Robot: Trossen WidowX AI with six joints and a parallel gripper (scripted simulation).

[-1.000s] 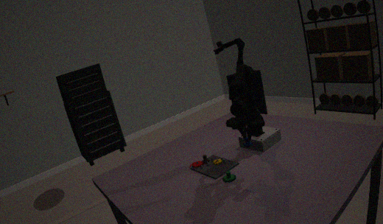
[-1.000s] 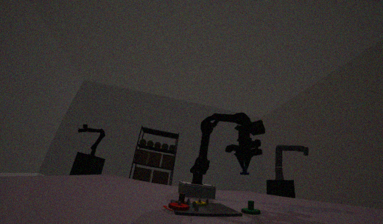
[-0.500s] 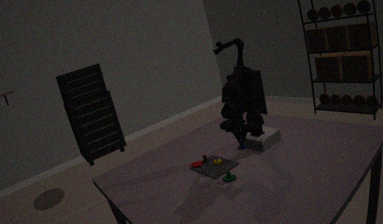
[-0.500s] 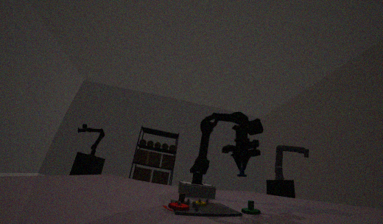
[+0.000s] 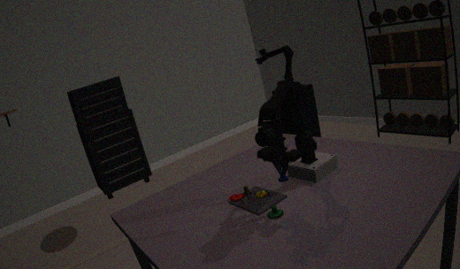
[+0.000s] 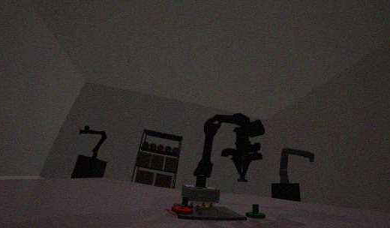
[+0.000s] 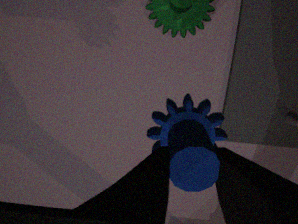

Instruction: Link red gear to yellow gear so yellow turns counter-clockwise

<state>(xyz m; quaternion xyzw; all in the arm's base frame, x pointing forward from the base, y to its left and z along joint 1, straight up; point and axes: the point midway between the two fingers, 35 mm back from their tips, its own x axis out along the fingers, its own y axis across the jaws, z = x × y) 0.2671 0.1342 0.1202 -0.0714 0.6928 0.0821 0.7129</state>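
My gripper is shut on the knob of a blue gear. The gear hangs level above the table, on the robot-base side of the grey board. The red gear is at one board corner. The yellow gear is further in. A green gear with an upright knob stands on the table beside the board. Pegs and the yellow gear's stripe are too dim to tell.
A dark upright piece shows near the red gear; its exact place is unclear. The pale robot base stands on the table behind the board. Shelves stand beyond the table.
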